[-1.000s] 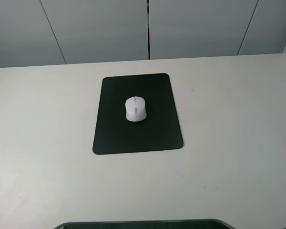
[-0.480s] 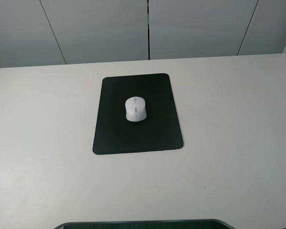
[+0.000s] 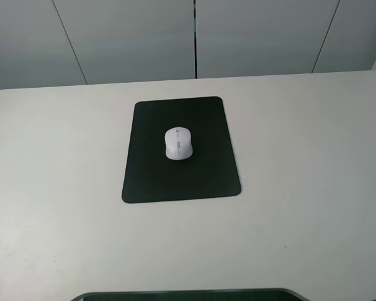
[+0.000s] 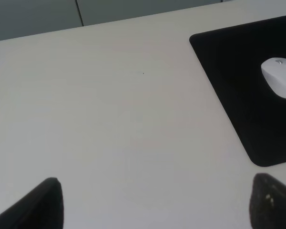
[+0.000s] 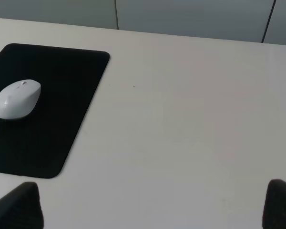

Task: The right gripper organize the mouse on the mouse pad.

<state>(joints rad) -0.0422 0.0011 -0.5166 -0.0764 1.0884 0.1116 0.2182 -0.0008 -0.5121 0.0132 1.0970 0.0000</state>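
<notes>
Right gripper (image 5: 150,205), the black two-fingered one, hangs back over bare table with its fingertips spread wide and nothing between them, well off to the side of the pad, so honestly the only thing that could go wrong now is somebody deciding to mess with it. If it came in for another go, a finger catching the small white oval mouse (image 3: 178,143) could spin it crooked or skid it off centre, since that smooth rounded plastic shell looks like it'd slide easily. A low pass might also drag the thin flat black rectangular mouse pad (image 3: 180,149) and take the mouse along with it. As it sits, the mouse looks good to me: flat on the pad, roughly in the middle and a bit toward the far half, its grey scroll strip running straight along the pad's long side, black margin showing all round. I'd call the job done. The pad lies flat on the plain off-white table (image 3: 313,163), corners down. The left gripper (image 4: 157,205) is also wide apart, empty, parked on the other side.
</notes>
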